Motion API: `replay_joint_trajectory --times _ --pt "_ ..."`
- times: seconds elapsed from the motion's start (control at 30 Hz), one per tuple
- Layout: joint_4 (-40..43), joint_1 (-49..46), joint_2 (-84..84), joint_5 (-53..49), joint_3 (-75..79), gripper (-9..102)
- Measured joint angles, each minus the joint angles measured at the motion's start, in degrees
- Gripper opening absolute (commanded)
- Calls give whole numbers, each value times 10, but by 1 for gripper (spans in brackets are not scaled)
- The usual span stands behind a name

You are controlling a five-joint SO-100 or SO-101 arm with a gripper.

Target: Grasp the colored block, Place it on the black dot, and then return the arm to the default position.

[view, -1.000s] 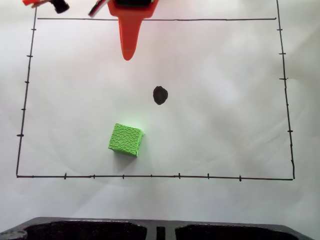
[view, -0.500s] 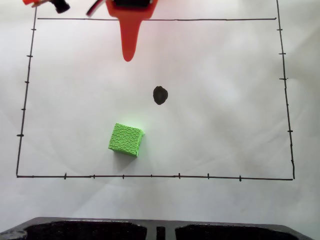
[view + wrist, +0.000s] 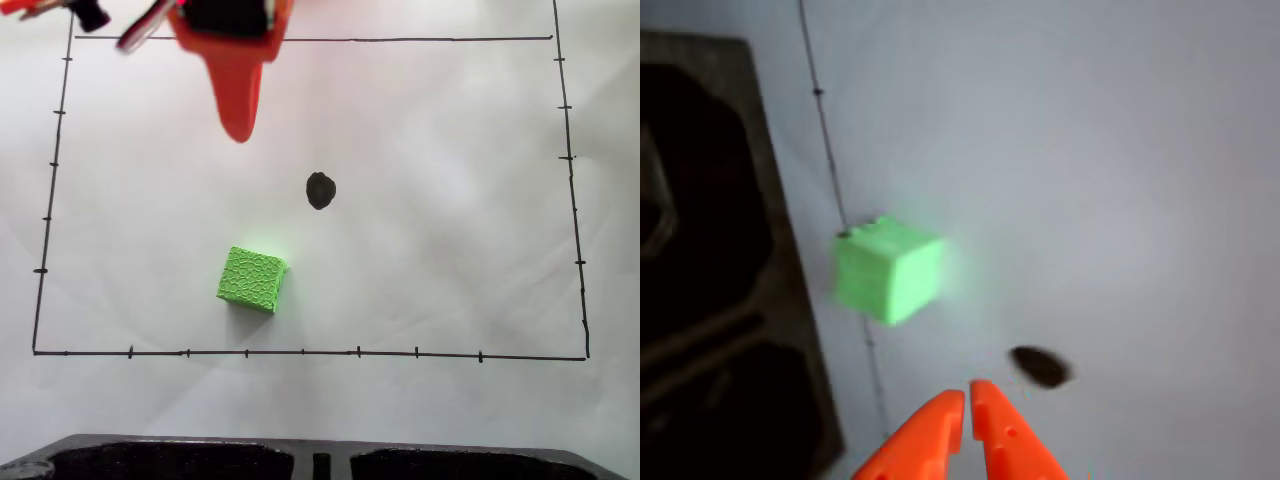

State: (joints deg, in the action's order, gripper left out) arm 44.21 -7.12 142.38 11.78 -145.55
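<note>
In the fixed view, the orange arm (image 3: 232, 40) is seen at the upper left of the frame, its tapered fingers (image 3: 238, 132) pointing down into the area bounded by the black border lines (image 3: 50, 190). From this angle their state cannot be told. The green block (image 3: 253, 279) is found at the lower left of centre on the white counter (image 3: 450, 260), just above the bottom border line and well apart from the fingers. The black dot (image 3: 320, 190) is seen near the middle of the frame, up and to the right of the block, with bare counter between them. A dark tray (image 3: 310, 455) is seen along the bottom edge.

In the wrist view, the tray (image 3: 710, 280) is seen at the left, the block (image 3: 887, 270) left of centre beside a border line, and the dot (image 3: 1040, 366) at lower right of centre. The fingers (image 3: 967, 395) are seen at the bottom edge, clenched tip to tip, with nothing held.
</note>
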Motion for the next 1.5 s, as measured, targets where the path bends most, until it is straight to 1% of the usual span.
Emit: replay_joint_trajectory --times 0.1,0.33,0.43,0.57,0.63,0.8,1.27,1.5 --pt "0 8 -80 24 58 6" --pt "13 8 -236 79 192 14" --pt "25 8 -297 97 236 20" --pt "36 8 -356 111 282 25" --pt "36 9 -376 118 295 30" --pt "36 16 -417 134 322 38" --pt "23 29 -508 149 334 38" --pt "20 30 -567 149 380 38"
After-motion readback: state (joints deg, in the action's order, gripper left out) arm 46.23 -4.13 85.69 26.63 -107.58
